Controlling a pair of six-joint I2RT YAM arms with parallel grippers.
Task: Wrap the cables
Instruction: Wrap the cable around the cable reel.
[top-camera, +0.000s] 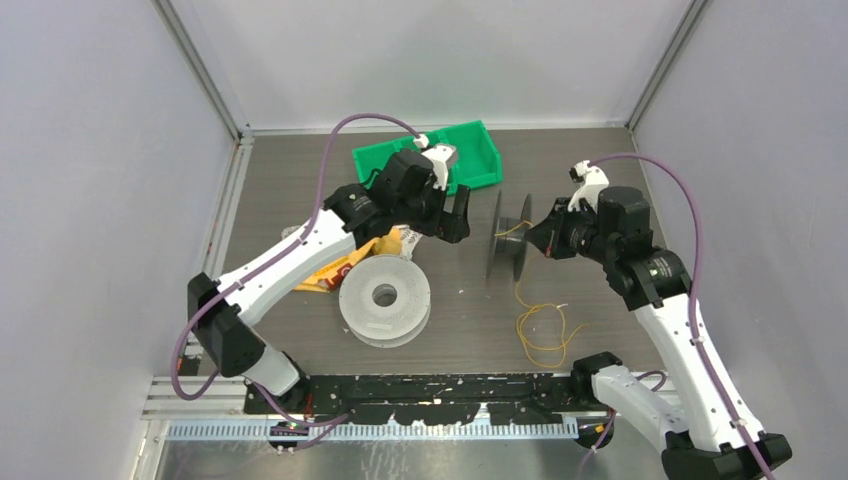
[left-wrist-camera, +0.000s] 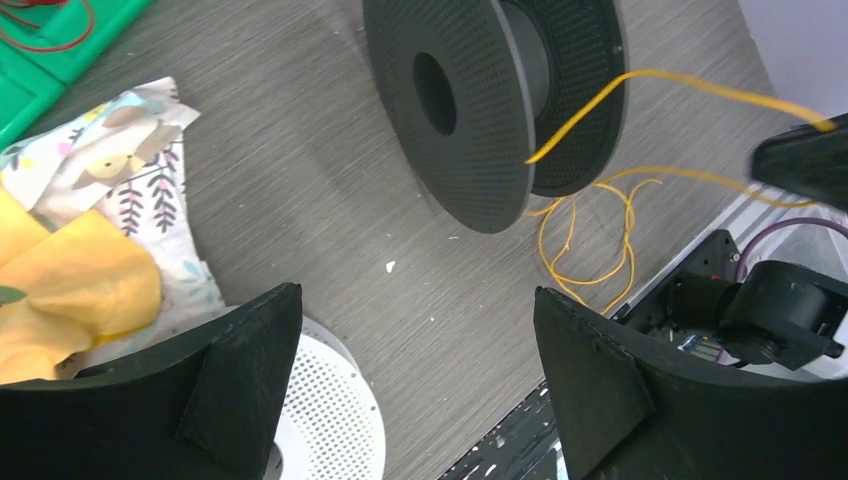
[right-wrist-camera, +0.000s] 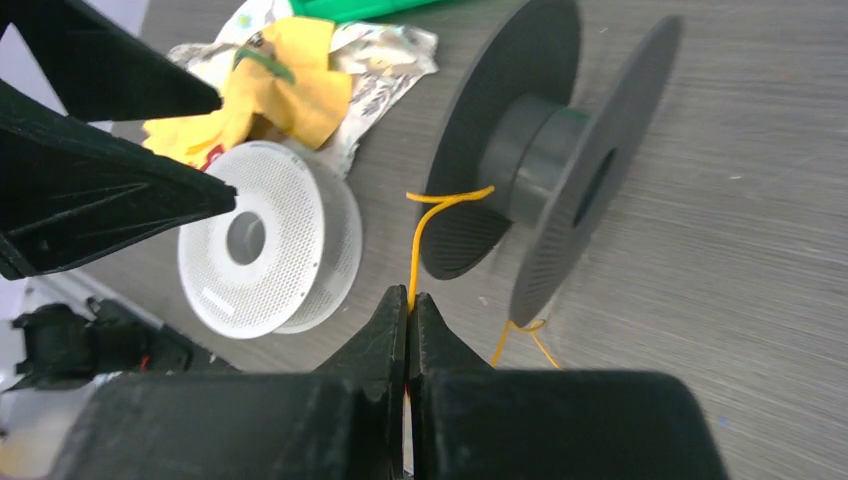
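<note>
Grey walls (top-camera: 100, 150) enclose a wood-grain desk (top-camera: 600, 200) where the right gripper (right-wrist-camera: 408, 300), arm reaching inward, has its jaws clenched on the yellow cable (right-wrist-camera: 430, 215), which runs straight ahead to the hub of the upright dark spool (right-wrist-camera: 560, 170), slack looped nearer the bases, while the left gripper (left-wrist-camera: 412, 295) hovers opposite, jaws released.

Two spools (top-camera: 508, 236) (top-camera: 385, 298), one yellow cable (top-camera: 540, 330), one green bin (top-camera: 476, 160).

High rear overview, two close wrist views, all sharing dark spool (top-camera: 497, 237)
</note>
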